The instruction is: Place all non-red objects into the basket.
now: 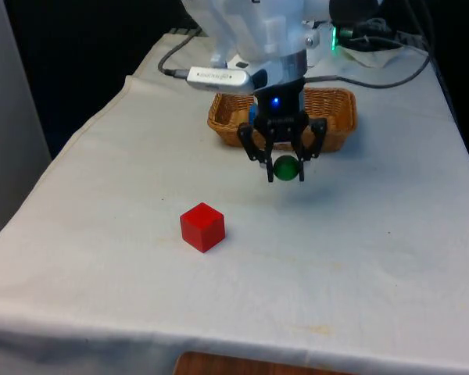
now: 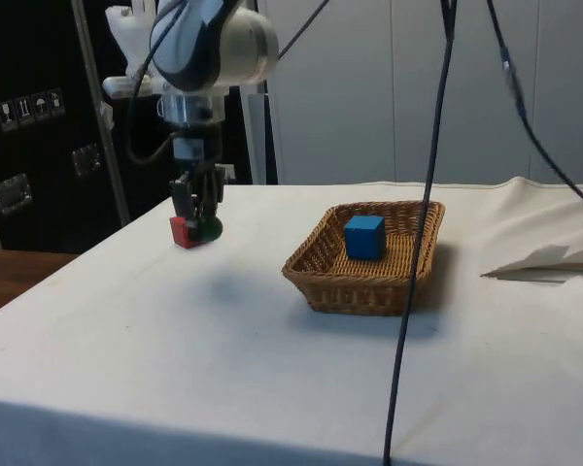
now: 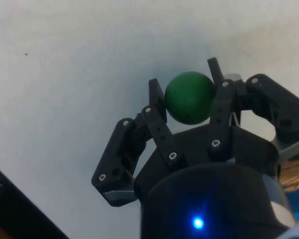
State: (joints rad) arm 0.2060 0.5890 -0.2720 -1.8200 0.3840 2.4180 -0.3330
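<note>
Two fingers of the gripper pinch the green ball, round with no long axis, lifted at the red cube's two o'clock, basket behind.

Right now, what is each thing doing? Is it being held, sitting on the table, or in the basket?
Green ball: held off the cloth between the fingers of the end effector.
End effector: shut on the green ball, in front of the basket.
Blue cube: resting inside the basket.
Basket: standing upright on the table, holding the blue cube.
Red cube: sitting on the white cloth, untouched.
</note>
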